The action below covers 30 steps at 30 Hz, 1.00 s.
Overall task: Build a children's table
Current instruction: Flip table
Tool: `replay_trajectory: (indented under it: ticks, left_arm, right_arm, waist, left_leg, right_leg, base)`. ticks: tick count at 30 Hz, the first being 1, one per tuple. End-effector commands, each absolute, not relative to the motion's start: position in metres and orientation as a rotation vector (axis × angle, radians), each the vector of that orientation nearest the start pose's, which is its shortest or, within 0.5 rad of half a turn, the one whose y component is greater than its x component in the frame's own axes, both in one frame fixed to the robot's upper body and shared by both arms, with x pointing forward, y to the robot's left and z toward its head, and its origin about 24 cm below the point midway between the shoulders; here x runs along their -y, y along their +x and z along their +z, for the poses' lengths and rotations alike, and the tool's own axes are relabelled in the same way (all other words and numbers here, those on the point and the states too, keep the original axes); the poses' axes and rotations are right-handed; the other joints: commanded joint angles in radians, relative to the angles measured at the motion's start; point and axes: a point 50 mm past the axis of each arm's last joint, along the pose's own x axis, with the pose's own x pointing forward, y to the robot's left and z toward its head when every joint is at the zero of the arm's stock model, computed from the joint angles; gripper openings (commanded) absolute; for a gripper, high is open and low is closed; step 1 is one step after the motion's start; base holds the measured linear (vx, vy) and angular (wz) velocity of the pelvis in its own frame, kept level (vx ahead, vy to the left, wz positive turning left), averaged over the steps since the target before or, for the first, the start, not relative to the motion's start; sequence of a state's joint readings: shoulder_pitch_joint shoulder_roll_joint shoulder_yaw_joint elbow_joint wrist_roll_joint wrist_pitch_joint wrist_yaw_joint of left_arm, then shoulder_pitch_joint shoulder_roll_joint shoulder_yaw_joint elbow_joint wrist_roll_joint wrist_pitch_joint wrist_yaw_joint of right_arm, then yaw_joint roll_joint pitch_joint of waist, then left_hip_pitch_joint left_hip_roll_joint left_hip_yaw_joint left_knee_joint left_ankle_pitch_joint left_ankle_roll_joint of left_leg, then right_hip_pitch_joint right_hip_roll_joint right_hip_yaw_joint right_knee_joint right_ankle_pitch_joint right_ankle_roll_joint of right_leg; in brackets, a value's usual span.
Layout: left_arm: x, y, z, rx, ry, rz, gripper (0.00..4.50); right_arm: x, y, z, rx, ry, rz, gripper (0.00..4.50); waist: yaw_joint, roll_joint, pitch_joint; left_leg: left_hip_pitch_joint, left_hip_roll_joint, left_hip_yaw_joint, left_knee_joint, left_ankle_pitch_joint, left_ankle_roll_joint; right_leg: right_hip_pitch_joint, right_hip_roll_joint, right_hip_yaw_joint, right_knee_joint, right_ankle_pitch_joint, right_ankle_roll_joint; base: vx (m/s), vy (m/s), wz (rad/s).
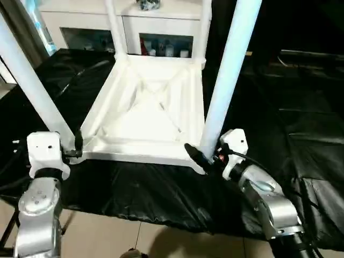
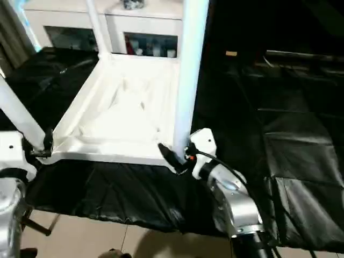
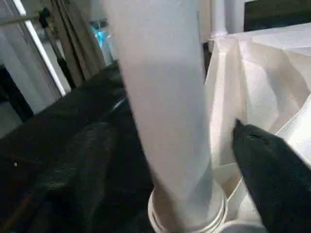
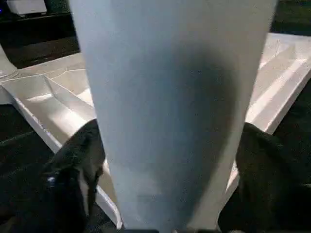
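Centre frame, the upturned tabletop point(image 1: 145, 115) lies on black sheeting point(image 1: 290, 134), legs standing in its corners. My left gripper point(image 1: 75, 148) grasps the near-left leg point(image 1: 32, 80); my right gripper point(image 1: 207, 156) grasps the near-right leg point(image 1: 228, 70).

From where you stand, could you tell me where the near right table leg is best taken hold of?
Low on the near right leg, just above its corner socket on the upturned tabletop. Come from the near side with the fingers either side: the tube is round, smooth and stands up, and the right gripper sits there.
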State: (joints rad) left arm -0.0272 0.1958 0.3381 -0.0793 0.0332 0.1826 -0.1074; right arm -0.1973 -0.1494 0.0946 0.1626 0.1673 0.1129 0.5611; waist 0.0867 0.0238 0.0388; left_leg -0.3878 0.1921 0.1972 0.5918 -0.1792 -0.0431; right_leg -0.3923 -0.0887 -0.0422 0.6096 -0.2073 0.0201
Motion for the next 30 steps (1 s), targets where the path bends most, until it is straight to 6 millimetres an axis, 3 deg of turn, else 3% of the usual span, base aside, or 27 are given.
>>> replay_trajectory:
  ticks: [1,5,9,10,14,17,20,21,27,30]
  left_arm:
    - [-0.263,0.248,0.069,-0.068,0.180,0.235,3.95]
    - [-0.255,0.251,0.060,-0.093,0.120,0.190,3.63]
    - [-0.250,0.253,0.056,-0.108,0.107,0.154,3.27]
    - [-0.249,0.255,0.053,-0.120,0.099,0.132,3.20]
    - [-0.247,0.257,0.047,-0.150,0.077,0.094,2.76]
    - [-0.247,0.258,0.040,-0.183,0.046,0.050,2.57]
    - [-0.248,0.260,0.035,-0.200,0.030,0.023,2.36]
    - [-0.249,0.261,0.034,-0.203,0.024,0.019,2.27]
    - [-0.256,0.278,0.034,-0.185,-0.010,-0.016,2.09]
    - [-0.254,0.286,0.040,-0.150,-0.047,-0.047,2.08]
  right_arm:
    - [0.123,0.282,0.048,-0.072,0.042,0.661,3.81]
    - [0.123,0.283,0.049,-0.062,0.087,0.631,3.47]
    - [0.122,0.283,0.048,-0.062,0.094,0.630,3.22]
    - [0.121,0.282,0.047,-0.069,0.095,0.630,3.06]
    - [0.119,0.280,0.044,-0.090,0.093,0.631,2.67]
    - [0.118,0.279,0.040,-0.108,0.089,0.628,2.48]
    - [0.117,0.279,0.038,-0.122,0.082,0.627,2.31]
    - [0.117,0.279,0.038,-0.124,0.082,0.628,2.20]
    - [0.119,0.282,0.037,-0.133,0.068,0.634,1.96]
    - [0.121,0.281,0.036,-0.137,0.059,0.634,1.93]
  waist:
    - [-0.001,0.007,-0.053]
    - [-0.001,0.007,-0.052]
    - [-0.001,0.003,-0.053]
    - [-0.001,-0.004,-0.053]
    - [0.000,-0.002,-0.052]
    - [0.002,-0.005,-0.051]
    - [0.002,-0.015,-0.052]
    - [0.003,-0.014,-0.051]
    - [0.011,-0.017,-0.048]
    - [0.011,-0.023,-0.050]
  left_leg:
    - [0.023,0.036,-0.026,-0.080,-0.285,-0.016]
    - [0.025,0.036,-0.026,-0.082,-0.299,-0.018]
    - [0.023,0.035,-0.025,-0.080,-0.271,-0.012]
    - [0.023,0.035,-0.023,-0.079,-0.264,-0.008]
    - [0.025,0.036,-0.024,-0.082,-0.277,-0.013]
    - [0.027,0.035,-0.023,-0.083,-0.283,-0.018]
    - [0.028,0.036,-0.022,-0.083,-0.279,-0.018]
    - [0.028,0.035,-0.022,-0.084,-0.278,-0.017]
    - [0.038,0.034,-0.023,-0.089,-0.341,-0.042]
    - [0.035,0.038,-0.028,-0.094,-0.349,-0.056]
  right_leg:
    - [0.026,-0.038,0.031,-0.070,-0.090,-0.164]
    - [0.025,-0.040,0.033,-0.073,-0.123,-0.159]
    - [0.027,-0.039,0.033,-0.071,-0.100,-0.158]
    - [0.026,-0.039,0.034,-0.071,-0.103,-0.156]
    - [0.023,-0.040,0.034,-0.074,-0.140,-0.147]
    - [0.021,-0.040,0.035,-0.075,-0.155,-0.141]
    - [0.021,-0.040,0.035,-0.074,-0.152,-0.138]
    - [0.020,-0.041,0.036,-0.075,-0.158,-0.138]
    - [0.012,-0.043,0.038,-0.086,-0.256,-0.106]
    - [0.017,-0.046,0.037,-0.081,-0.227,-0.107]
  base:
    - [0.000,0.000,0.00]
    - [0.000,0.000,0.00]
    - [0.000,0.000,0.00]
    - [0.000,0.000,0.00]
    - [0.000,0.000,0.00]
    - [0.000,0.000,0.00]
    - [0.000,0.000,0.00]
    - [0.000,0.000,0.00]
    - [0.000,0.000,0.00]
    - [0.000,0.000,0.00]
